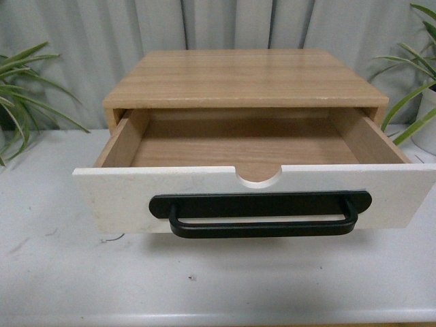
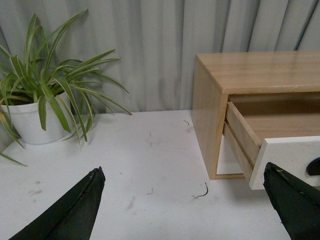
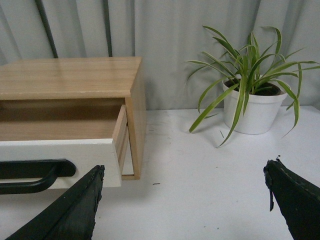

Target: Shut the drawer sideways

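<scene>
The drawer (image 1: 245,150) is drawn well out of the wooden cabinet (image 1: 245,78) toward 6 o'clock in the front view, with its light wood interior exposed. The black bar handle (image 1: 262,216) is mounted across the white front panel. The cabinet is set on the white table (image 1: 61,272), with a potted plant (image 1: 24,95) at 9 o'clock and a second plant (image 1: 415,82) at 3 o'clock. The left gripper (image 2: 182,168) is spread wide near the drawer's left end, and nothing is held in it. The right gripper (image 3: 183,165) is likewise spread wide and empty near the right end.
</scene>
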`<control>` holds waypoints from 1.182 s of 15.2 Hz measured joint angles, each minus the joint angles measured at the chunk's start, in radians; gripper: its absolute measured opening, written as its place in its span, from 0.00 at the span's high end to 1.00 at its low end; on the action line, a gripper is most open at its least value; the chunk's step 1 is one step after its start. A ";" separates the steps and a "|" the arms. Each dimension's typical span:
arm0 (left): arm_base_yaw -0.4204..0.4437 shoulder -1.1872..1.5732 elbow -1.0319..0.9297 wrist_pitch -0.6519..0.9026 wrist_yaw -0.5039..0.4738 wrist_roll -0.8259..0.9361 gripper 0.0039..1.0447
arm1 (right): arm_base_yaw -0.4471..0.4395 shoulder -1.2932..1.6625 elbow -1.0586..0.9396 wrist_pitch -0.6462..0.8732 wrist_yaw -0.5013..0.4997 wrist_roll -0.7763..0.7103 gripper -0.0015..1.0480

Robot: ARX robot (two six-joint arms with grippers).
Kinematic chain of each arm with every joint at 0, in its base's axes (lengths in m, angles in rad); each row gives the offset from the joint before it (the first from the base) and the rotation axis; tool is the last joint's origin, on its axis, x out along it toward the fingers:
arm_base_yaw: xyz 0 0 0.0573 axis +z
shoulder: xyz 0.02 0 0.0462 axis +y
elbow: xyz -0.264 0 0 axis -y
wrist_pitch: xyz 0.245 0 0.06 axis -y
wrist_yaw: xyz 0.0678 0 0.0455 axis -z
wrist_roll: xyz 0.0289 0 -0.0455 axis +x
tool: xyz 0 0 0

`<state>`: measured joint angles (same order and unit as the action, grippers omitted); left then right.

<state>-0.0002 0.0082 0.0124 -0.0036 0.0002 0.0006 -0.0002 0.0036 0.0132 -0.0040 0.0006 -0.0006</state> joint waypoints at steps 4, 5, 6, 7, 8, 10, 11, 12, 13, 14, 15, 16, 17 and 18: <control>-0.034 0.175 0.122 -0.278 -0.156 -0.181 0.06 | -0.031 0.095 0.048 -0.119 -0.055 0.098 0.06; 0.008 0.251 0.160 -0.269 -0.156 -0.301 0.06 | -0.088 0.250 0.097 -0.048 -0.092 0.222 0.06; 0.035 0.293 0.179 -0.208 -0.142 -0.345 0.06 | -0.126 0.349 0.141 0.042 -0.114 0.270 0.06; 0.039 0.381 0.217 -0.113 -0.115 -0.339 0.06 | -0.124 0.464 0.201 0.150 -0.136 0.277 0.06; 0.040 0.478 0.256 -0.027 -0.088 -0.303 0.06 | -0.105 0.582 0.257 0.232 -0.152 0.243 0.06; -0.012 0.726 0.362 0.124 -0.090 -0.070 0.06 | -0.021 0.803 0.347 0.341 -0.154 0.042 0.06; -0.069 0.812 0.419 0.129 -0.078 0.094 0.06 | 0.009 0.885 0.396 0.364 -0.179 -0.100 0.06; -0.129 0.875 0.470 0.083 -0.064 0.314 0.06 | 0.018 0.946 0.442 0.374 -0.204 -0.240 0.06; -0.178 0.913 0.512 0.018 -0.055 0.513 0.06 | 0.030 1.013 0.483 0.415 -0.211 -0.417 0.06; -0.210 0.956 0.563 -0.042 -0.051 0.710 0.06 | 0.042 1.063 0.516 0.393 -0.223 -0.624 0.06; -0.229 0.995 0.609 -0.086 -0.050 0.864 0.06 | 0.056 1.095 0.533 0.348 -0.230 -0.794 0.06; -0.250 1.033 0.645 -0.121 -0.065 1.004 0.06 | 0.075 1.119 0.553 0.274 -0.235 -0.966 0.06; -0.269 1.067 0.666 -0.143 -0.079 1.090 0.06 | 0.092 1.127 0.566 0.220 -0.235 -1.143 0.06; -0.295 1.106 0.689 -0.183 -0.081 1.155 0.06 | 0.100 1.129 0.586 0.169 -0.238 -1.265 0.06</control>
<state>-0.2955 1.1141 0.7013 -0.1871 -0.0807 1.1561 0.1001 1.1328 0.5991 0.1654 -0.2379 -1.2652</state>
